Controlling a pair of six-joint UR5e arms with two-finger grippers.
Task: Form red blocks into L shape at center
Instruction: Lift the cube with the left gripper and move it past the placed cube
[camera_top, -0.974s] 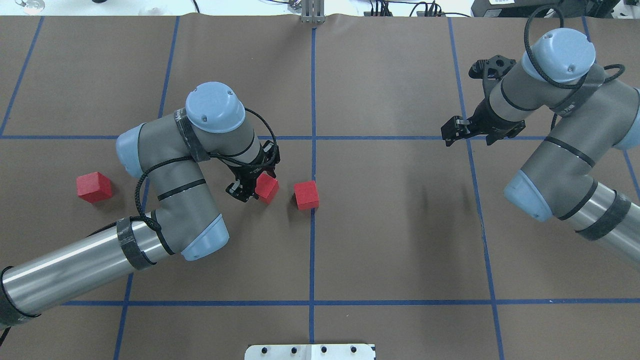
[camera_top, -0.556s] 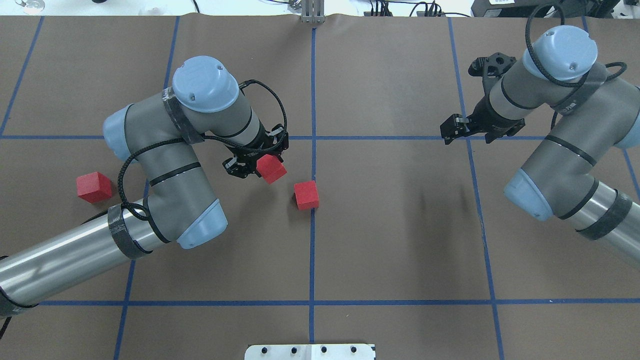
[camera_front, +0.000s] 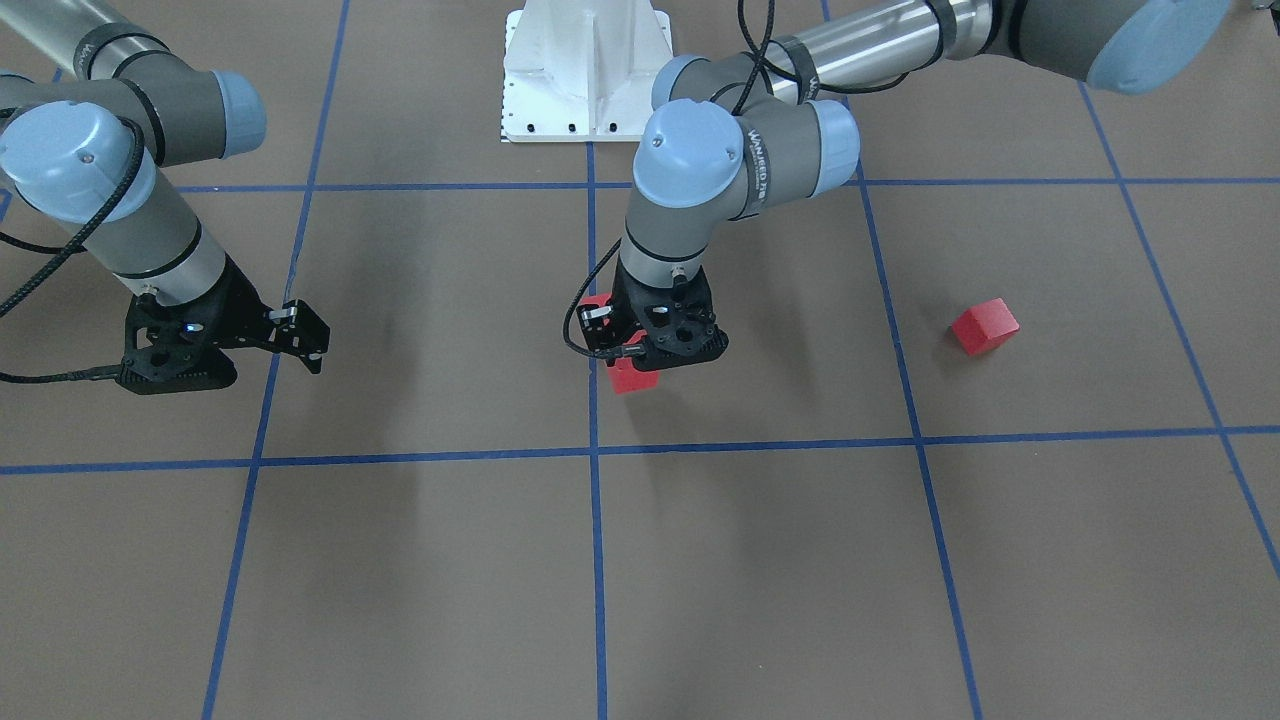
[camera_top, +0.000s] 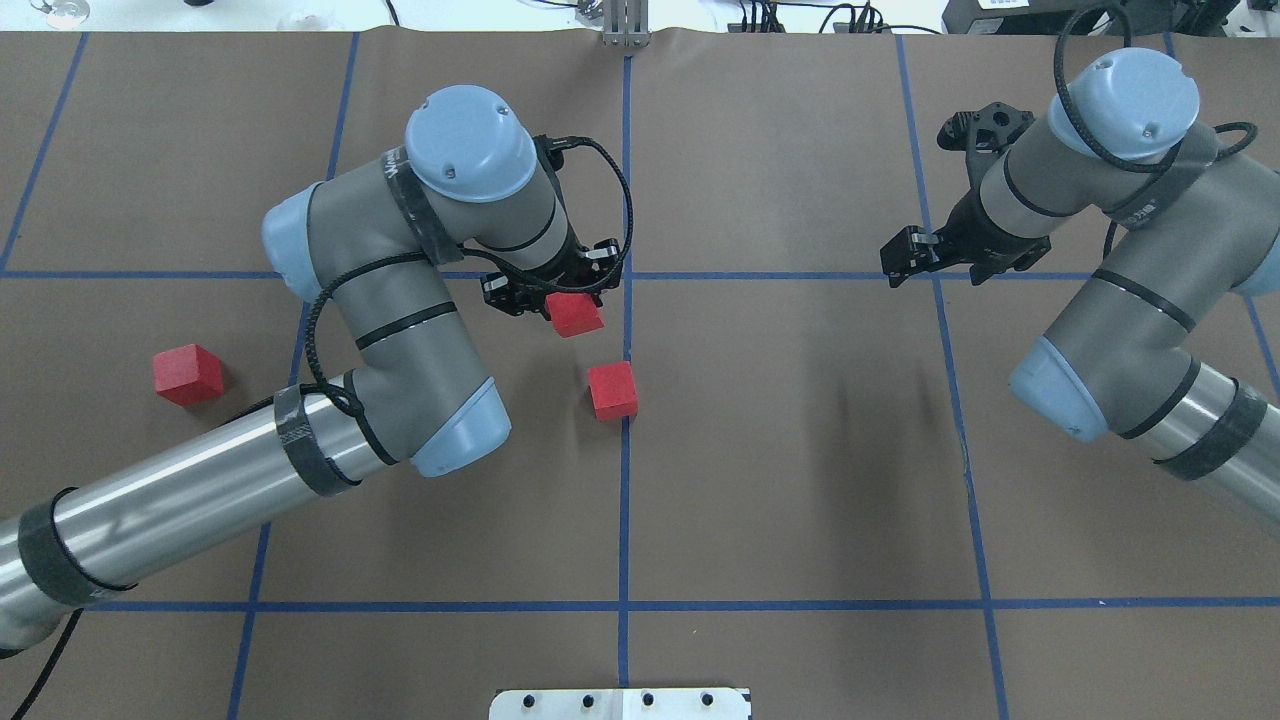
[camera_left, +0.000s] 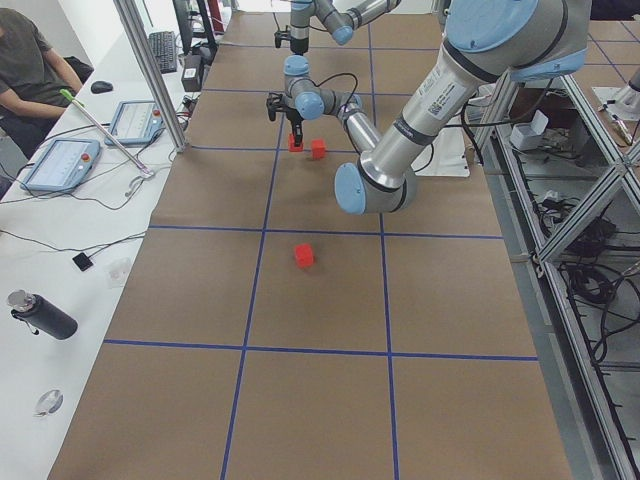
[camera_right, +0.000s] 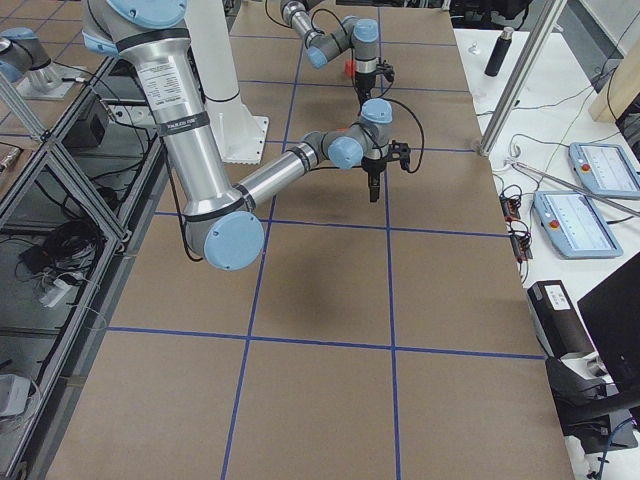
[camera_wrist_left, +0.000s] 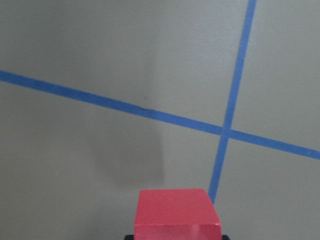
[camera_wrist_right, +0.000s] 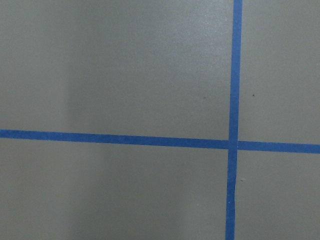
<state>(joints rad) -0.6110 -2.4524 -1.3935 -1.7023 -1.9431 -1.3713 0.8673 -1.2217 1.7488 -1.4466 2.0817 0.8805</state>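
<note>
On the far left of the bench (camera_top: 780, 480) one red block (camera_top: 188, 374) lies alone, well apart from the others. Further right the left hand (camera_top: 558, 300) pinches a second red block (camera_top: 577, 316), held clear of the surface just left of the central blue line (camera_top: 624, 500). A third red block (camera_top: 613, 390) rests against that line, near the held one but not touching it. At far right the right hand (camera_top: 905, 258) hangs with nothing in it; it is spread wide.
</note>
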